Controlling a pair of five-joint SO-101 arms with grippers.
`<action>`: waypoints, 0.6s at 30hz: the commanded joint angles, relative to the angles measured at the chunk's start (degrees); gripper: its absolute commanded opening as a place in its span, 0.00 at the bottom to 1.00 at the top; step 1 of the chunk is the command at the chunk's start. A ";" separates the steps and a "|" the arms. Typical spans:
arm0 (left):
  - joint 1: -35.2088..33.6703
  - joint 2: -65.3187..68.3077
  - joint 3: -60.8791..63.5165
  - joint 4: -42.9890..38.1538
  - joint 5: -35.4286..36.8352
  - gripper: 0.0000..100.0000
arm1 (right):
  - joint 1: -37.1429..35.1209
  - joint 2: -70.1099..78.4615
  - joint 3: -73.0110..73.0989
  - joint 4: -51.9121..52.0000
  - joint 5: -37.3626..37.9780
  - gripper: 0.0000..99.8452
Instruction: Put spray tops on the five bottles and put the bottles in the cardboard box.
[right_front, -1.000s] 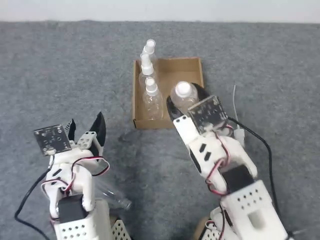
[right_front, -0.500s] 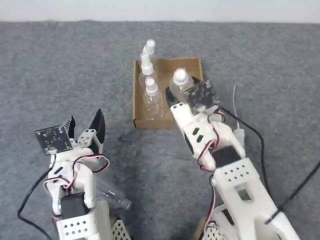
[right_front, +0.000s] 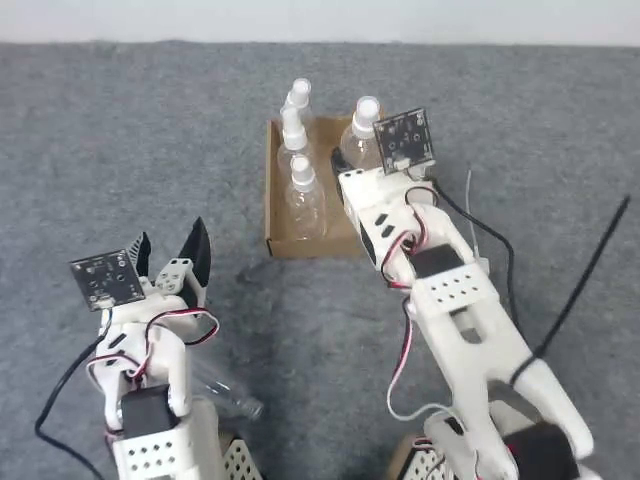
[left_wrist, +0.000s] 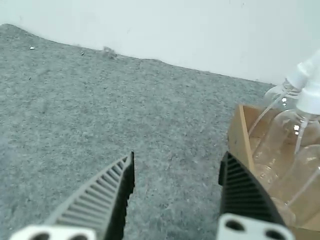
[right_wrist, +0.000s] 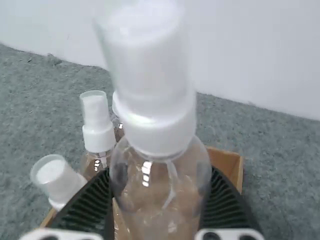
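- Gripping, in the right gripper (right_wrist: 156, 212), a clear plastic bottle with a white spray top (right_wrist: 152, 150), with black jaws pressing on both sides of the rounded body.
- Holding that bottle upright over the far right part of the shallow brown cardboard box (right_front: 300, 246), cap pointing up (contact with the box floor impossible to tell).
- Standing in a row along the box's left wall: three more clear spray-topped bottles (right_front: 293, 133), one close behind another, white caps up, just beside the held bottle.
- Hovering, with the left gripper (right_front: 170, 256), above the grey carpeted tabletop (right_front: 120, 150), off the box's near left corner and apart from it.
- Spreading the black ribbed fingers (left_wrist: 107, 200) of that left gripper wide, with nothing between them but carpet.
- Lying on its side on the carpet beside the left arm's base: a fifth clear bottle (right_front: 228, 397), well apart from the box and from both grippers.
- Lying on the carpet just to the right of the box, alongside the right arm: a thin white tube (right_front: 469, 195).
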 joint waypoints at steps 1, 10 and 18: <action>-0.18 0.09 -0.57 -2.20 -0.62 0.26 | 0.84 2.07 -6.59 -1.63 -2.81 0.07; -0.09 0.09 -0.57 -1.93 -0.62 0.26 | 0.92 13.32 -15.56 -1.63 -2.81 0.07; -0.18 0.09 -0.57 -1.93 -0.62 0.26 | 3.74 20.88 -21.63 -1.63 -2.81 0.07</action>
